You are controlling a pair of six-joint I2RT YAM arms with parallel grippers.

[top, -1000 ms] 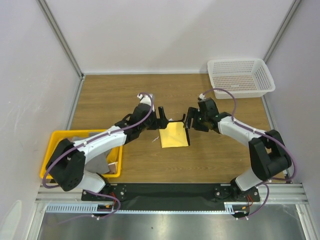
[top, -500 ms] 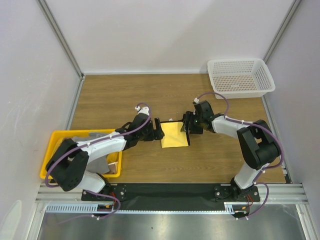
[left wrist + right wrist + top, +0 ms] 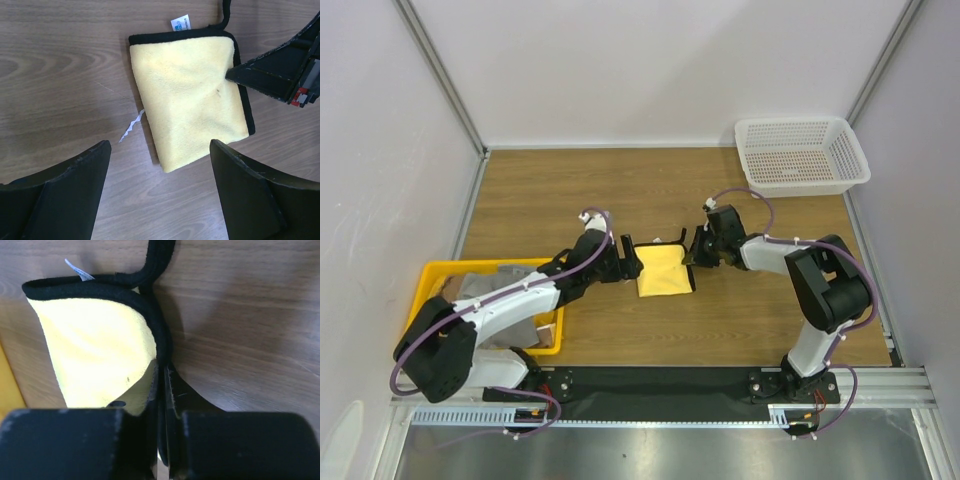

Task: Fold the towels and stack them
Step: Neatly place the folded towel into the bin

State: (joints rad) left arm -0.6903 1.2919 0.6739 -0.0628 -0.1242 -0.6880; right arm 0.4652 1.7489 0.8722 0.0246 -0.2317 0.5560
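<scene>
Right now the right jaws are pinched almost flat together on the black-trimmed right edge of the yellow towel. Through the right wrist camera I see the trim run straight down into the thin slit between the two fingers, one finger over the yellow pile and the other over bare wood. The left jaws are spread wide and hold nothing. Their fingers hover at the towel's left side, and its nearest corner shows in the gap between them.

The towel lies folded into a small rectangle, flat on the tabletop between the two arms and slightly skewed. Its white label sticks out from the middle of its far edge, and a black hanging loop curls away from the corner by the right jaws. A thin white scrap lies on the wood just beside the towel's left edge.

Further out on my left, the yellow tray sits at the near-left of the tabletop with a grey towel bunched in it and the left arm crossing over it. A bit of orange-brown cloth shows at the tray's near right corner, too hidden for me to name. The white mesh basket stands at the far right corner, well apart from the towel.
</scene>
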